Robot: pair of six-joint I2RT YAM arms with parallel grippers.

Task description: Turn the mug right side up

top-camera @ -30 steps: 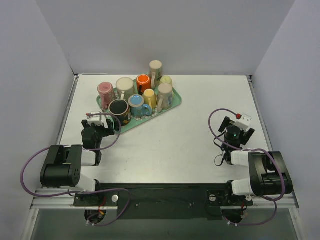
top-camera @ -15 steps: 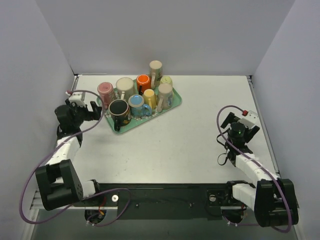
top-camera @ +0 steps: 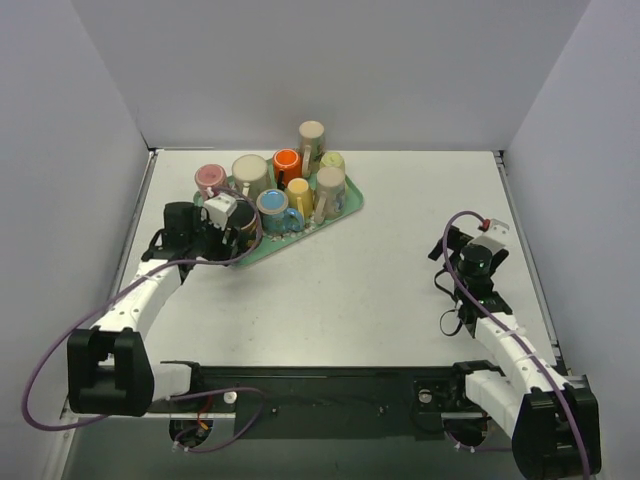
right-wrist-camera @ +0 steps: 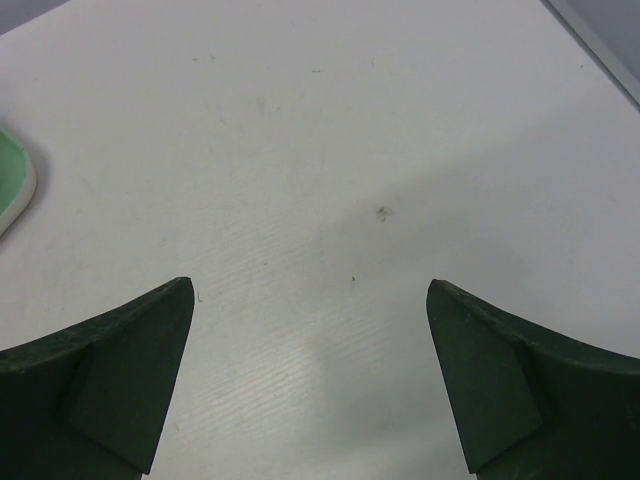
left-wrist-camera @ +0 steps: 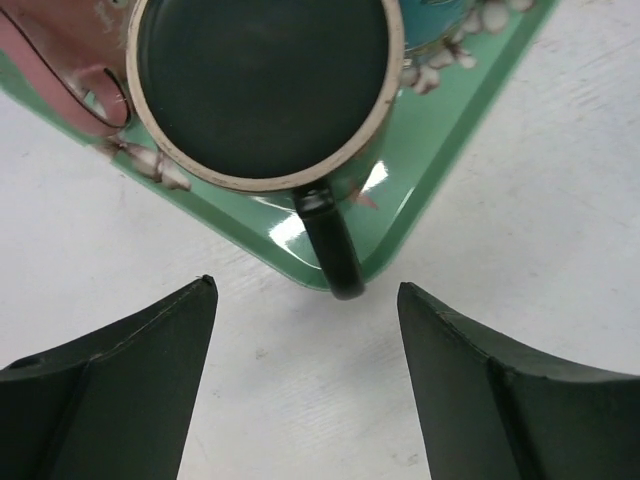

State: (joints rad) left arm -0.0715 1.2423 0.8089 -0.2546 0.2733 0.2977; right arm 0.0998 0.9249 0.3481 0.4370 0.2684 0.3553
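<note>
A green tray (top-camera: 346,208) at the back left holds several mugs. A black mug (left-wrist-camera: 265,90) with a pale ring stands at its near-left corner, its black handle (left-wrist-camera: 335,250) pointing over the tray's rim toward me. I cannot tell whether its dark round face is the base or the inside. In the top view my left gripper (top-camera: 236,226) hangs over this mug and hides part of it. In the left wrist view that gripper (left-wrist-camera: 303,287) is open and empty, its fingers either side of the handle's tip and apart from it. My right gripper (top-camera: 470,240) is open and empty over bare table at the right, as the right wrist view (right-wrist-camera: 308,285) shows too.
Other mugs on the tray: pink (top-camera: 210,180), cream (top-camera: 250,172), orange (top-camera: 287,162), a tall cream one (top-camera: 312,140), blue (top-camera: 272,205), yellow (top-camera: 299,192), beige (top-camera: 330,185). The tray's corner (right-wrist-camera: 12,180) shows at the left edge of the right wrist view. White walls enclose the table.
My left arm swung from the table's left edge rightward to above the black mug on the tray. My right gripper shifted only slightly and stayed open.
</note>
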